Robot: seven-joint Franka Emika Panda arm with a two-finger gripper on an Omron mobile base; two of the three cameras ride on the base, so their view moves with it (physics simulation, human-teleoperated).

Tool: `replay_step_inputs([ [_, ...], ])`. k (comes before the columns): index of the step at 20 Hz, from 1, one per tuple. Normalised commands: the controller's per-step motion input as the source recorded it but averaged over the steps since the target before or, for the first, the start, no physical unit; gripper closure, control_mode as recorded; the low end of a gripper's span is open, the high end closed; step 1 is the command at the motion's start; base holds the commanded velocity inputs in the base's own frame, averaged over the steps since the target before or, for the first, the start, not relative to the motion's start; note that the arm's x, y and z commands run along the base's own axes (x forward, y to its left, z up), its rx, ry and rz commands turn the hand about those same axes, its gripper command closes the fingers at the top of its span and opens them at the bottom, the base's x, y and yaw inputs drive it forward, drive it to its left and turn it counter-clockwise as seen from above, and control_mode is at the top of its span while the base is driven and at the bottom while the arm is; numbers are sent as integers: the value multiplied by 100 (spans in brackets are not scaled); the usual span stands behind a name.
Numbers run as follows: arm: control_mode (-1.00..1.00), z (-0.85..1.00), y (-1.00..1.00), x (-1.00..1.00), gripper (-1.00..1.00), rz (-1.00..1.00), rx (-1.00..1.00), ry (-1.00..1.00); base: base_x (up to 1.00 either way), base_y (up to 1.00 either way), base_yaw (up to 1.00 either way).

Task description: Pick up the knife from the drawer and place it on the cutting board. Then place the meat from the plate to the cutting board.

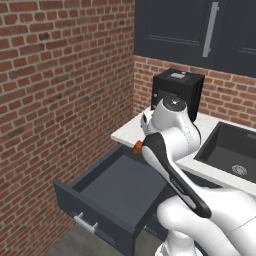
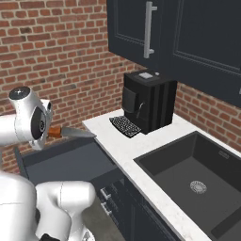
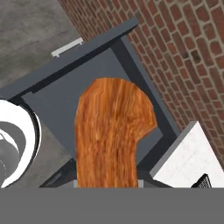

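- The white arm (image 1: 172, 165) folds up from its base, elbow bent; its rounded wrist (image 2: 29, 120) is raised beside the counter's left end
- The pincer itself is hidden behind the wrist; it is clamped on the knife (image 2: 70, 132), orange handle inward, blade level and pointing toward the counter edge

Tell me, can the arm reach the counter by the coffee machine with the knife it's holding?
Probably yes. The gripper holds the knife above the open drawer, its blade already near the counter edge, with nothing between.
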Motion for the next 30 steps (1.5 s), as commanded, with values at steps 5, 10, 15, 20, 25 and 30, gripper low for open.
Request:
replay_step_inputs([
  [5, -100, 0, 0, -29, 100, -4, 0, -6, 0, 0, 0],
  [10, -100, 0, -2, -80, 100, -25, 0, -12, 0, 0, 0],
  [15, -100, 0, 0, -52, 100, -33, 0, -7, 0, 0, 0],
  [20, 100, 0, 0, -4, 100, -13, 0, 0, 0, -1, -19],
  [25, 100, 0, 0, 0, 100, 0, 0, 0, 0, -44, -28],
  [30, 100, 0, 0, 0, 100, 0, 0, 0, -17, -75, -27],
])
